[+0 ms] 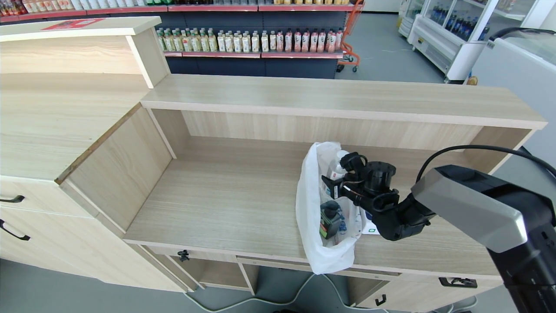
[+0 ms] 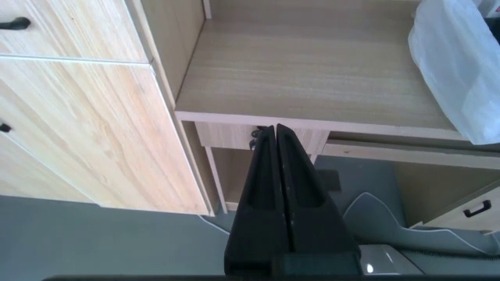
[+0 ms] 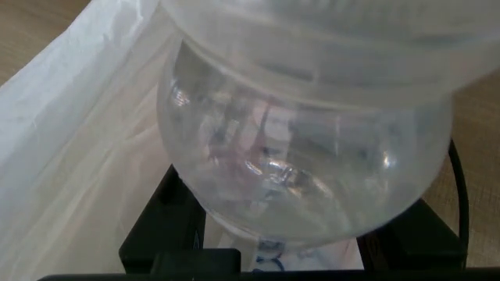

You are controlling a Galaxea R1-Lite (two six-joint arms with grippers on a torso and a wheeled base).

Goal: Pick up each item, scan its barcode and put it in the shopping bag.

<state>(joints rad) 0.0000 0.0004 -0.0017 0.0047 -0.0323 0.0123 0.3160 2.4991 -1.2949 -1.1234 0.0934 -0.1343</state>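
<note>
Nearest, the left gripper [image 2: 274,131] is held in front of the counter [image 1: 226,195], well above its front edge, with its jaws pressed together and nothing between them. It points toward the open recess under the worktop, beside a pale cabinet front with black handles [image 1: 13,199]. At the front edge of the counter, toward the robot's right, stands the white shopping bag [image 1: 309,204]. Its mouth is open upward and its lower end sags slightly over the lip. A dark packet [image 1: 329,221] with green and red on it lies inside the bag near the front. A small white card-like thing [image 1: 370,228] lies flat on the counter just beside the bag, under the right arm. The right gripper [image 1: 334,186] reaches in from the right over the bag's opening, its jaws pinching a clear plastic bottle [image 3: 305,148]. In the right wrist view the bottle's rounded shoulder sits close between the two dark fingers, with the bag's white film beside it. In the head view the bottle is in the far part of the bag's mouth, and whether it touches the things below cannot be told. Behind the bag the worktop runs back to a wooden wall topped by a raised ledge [image 1: 330,98]. Beyond the ledge are store shelves [image 1: 252,41] lined with bottled drinks, an orange trolley [image 1: 352,34] at their end, and glass-fronted chillers [image 1: 451,26] farther to the right.
</note>
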